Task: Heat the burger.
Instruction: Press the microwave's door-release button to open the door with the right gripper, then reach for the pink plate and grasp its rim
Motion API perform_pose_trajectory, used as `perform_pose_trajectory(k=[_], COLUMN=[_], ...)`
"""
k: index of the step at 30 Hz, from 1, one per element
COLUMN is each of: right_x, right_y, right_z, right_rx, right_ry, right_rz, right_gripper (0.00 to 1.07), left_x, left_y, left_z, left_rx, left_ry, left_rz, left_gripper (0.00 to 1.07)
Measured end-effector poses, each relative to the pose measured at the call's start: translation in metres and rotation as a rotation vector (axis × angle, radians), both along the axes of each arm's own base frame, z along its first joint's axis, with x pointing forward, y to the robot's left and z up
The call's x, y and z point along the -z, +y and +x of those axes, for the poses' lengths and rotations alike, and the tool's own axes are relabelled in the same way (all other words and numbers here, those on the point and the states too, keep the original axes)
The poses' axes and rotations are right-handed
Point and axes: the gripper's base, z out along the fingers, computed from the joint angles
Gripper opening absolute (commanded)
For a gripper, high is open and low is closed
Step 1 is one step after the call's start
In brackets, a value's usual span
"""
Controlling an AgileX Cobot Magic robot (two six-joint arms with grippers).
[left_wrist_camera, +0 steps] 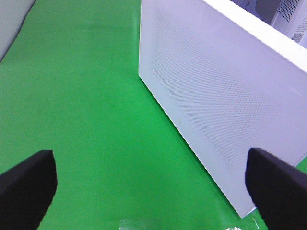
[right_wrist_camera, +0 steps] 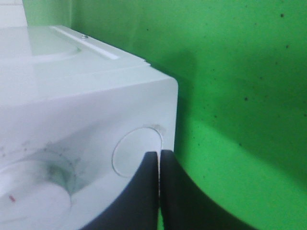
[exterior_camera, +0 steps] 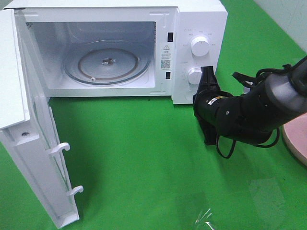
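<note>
Pointing at the round button (right_wrist_camera: pixel 136 149) on the microwave (exterior_camera: pixel 201 19), the right end effector (right_wrist_camera: pixel 158 154) is pressed together as if for poking, while the left end effector (left_wrist_camera: pixel 149 165) waits spread beside the open door (exterior_camera: pixel 29 143).

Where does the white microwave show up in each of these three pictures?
Exterior high: the microwave fills the upper left, its door standing open.
Left wrist: a white dotted panel, likely the microwave's door, beyond the open left hand.
Right wrist: the microwave's control corner, with the shut right hand at its round button.
Shared landmark: the green table cover, in all three.
</note>
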Motion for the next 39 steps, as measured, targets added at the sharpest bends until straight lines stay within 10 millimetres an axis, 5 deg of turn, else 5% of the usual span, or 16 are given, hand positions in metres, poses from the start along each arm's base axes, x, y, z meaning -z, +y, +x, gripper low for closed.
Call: perform_pose_trajectory(k=[39], right_x=[-0.081], right_y=[0.003], right_z=[-0.065], right_rx=[-0.869], right_ry=[0.104], right_rz=[-0.612], right_gripper=[0.09], left_x=[0.000], left_y=[0.000], left_z=[0.000], left_rx=[0.000], left_ry=[0.000], left_rz=[0.000], left_gripper=[1.00])
